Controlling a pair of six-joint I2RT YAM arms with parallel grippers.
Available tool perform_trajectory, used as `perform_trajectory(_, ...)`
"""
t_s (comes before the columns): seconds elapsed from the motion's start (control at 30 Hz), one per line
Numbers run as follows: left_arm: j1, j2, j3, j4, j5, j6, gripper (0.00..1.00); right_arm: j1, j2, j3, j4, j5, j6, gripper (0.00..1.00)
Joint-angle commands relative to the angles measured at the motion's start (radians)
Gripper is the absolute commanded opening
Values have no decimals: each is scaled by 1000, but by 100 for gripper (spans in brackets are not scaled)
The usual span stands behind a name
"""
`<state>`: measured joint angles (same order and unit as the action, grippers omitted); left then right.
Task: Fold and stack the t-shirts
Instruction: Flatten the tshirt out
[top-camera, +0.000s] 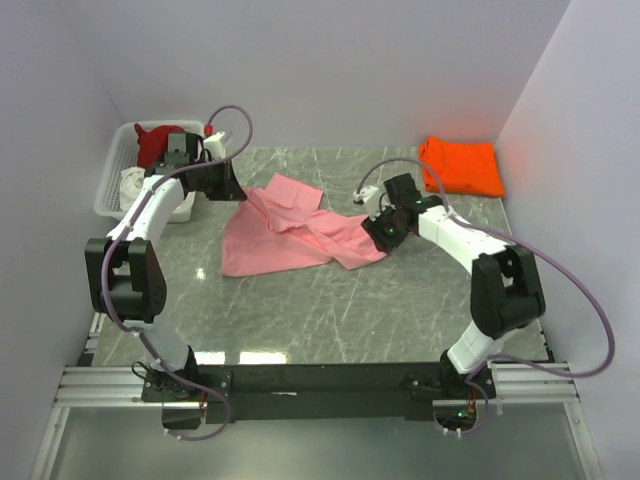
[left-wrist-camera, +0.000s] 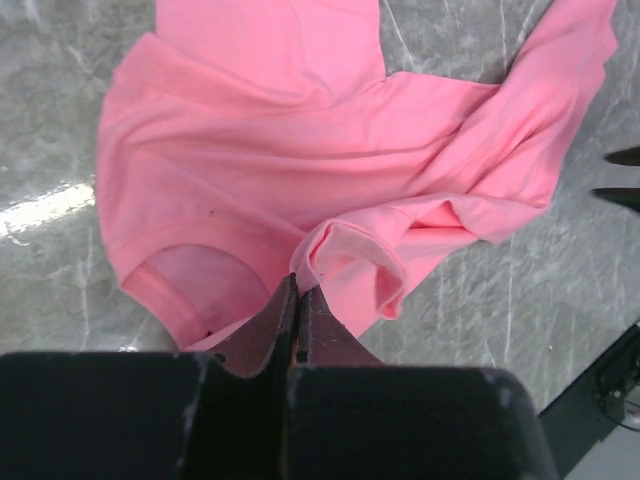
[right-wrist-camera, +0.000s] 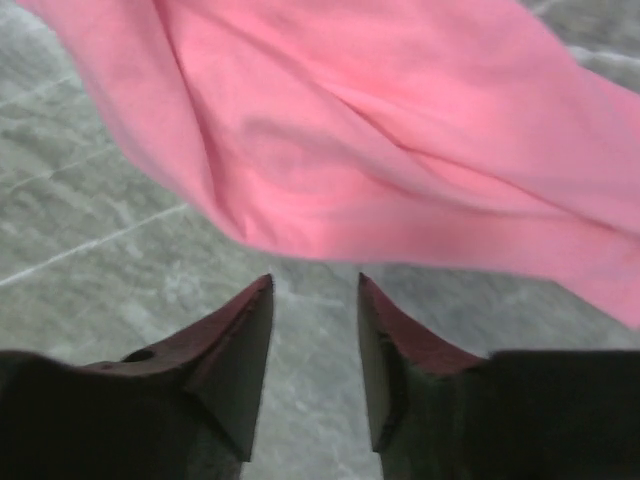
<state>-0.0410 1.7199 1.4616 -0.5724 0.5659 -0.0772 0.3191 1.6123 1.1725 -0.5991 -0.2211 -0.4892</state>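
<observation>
A light pink t-shirt (top-camera: 290, 232) lies crumpled and spread on the middle of the table. My left gripper (top-camera: 238, 192) is at its back left corner. In the left wrist view the gripper (left-wrist-camera: 298, 287) is shut on a folded edge of the pink t-shirt (left-wrist-camera: 300, 130). My right gripper (top-camera: 384, 238) is at the shirt's right end. In the right wrist view it (right-wrist-camera: 315, 287) is open and empty over bare table, just short of the pink t-shirt's edge (right-wrist-camera: 400, 150). A bright orange t-shirt (top-camera: 462, 166) lies folded at the back right.
A white lattice basket (top-camera: 112, 180) at the back left holds a dark red t-shirt (top-camera: 158, 140) and a white one (top-camera: 135, 184). Walls close in the table on the left, back and right. The marble tabletop (top-camera: 330, 310) runs to the near edge.
</observation>
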Motion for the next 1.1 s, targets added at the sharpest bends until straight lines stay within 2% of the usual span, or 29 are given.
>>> perform_trajectory(0.0, -5, 20, 72, -24, 54, -30, 0, 29, 50, -8, 160, 58, -51, 48)
perform_trajectory(0.07, -5, 20, 69, -29, 55, -18, 0, 41, 83, 2, 160, 57, -92, 52)
perform_trajectory(0.17, -3, 15, 62, -26, 51, -6, 0, 48, 106, 22, 116, 39, -135, 52)
perform_trajectory(0.33, 3, 20, 71, -33, 42, 8, 0, 52, 78, -28, 73, -3, -193, 52)
perform_trajectory(0.47, 6, 20, 77, -37, 40, 22, 0, 57, 75, -71, 104, 0, -224, 52)
perform_trajectory(0.67, 6, 27, 89, -47, 51, 30, 0, 63, 179, -8, 91, -11, -252, 53)
perform_trajectory(0.77, 7, 26, 92, -46, 46, 31, 0, 64, 212, 42, 67, 3, -267, 50)
perform_trajectory(0.9, 7, 27, 94, -46, 43, 42, 1, 63, 166, 0, 24, 0, -336, 48)
perform_trajectory(1.0, 10, 29, 91, -40, 43, 42, 0, 66, 118, -48, 21, -3, -360, 52)
perform_trajectory(1.07, 10, 33, 91, -35, 49, 39, 1, 64, 142, -22, -1, -7, -359, 53)
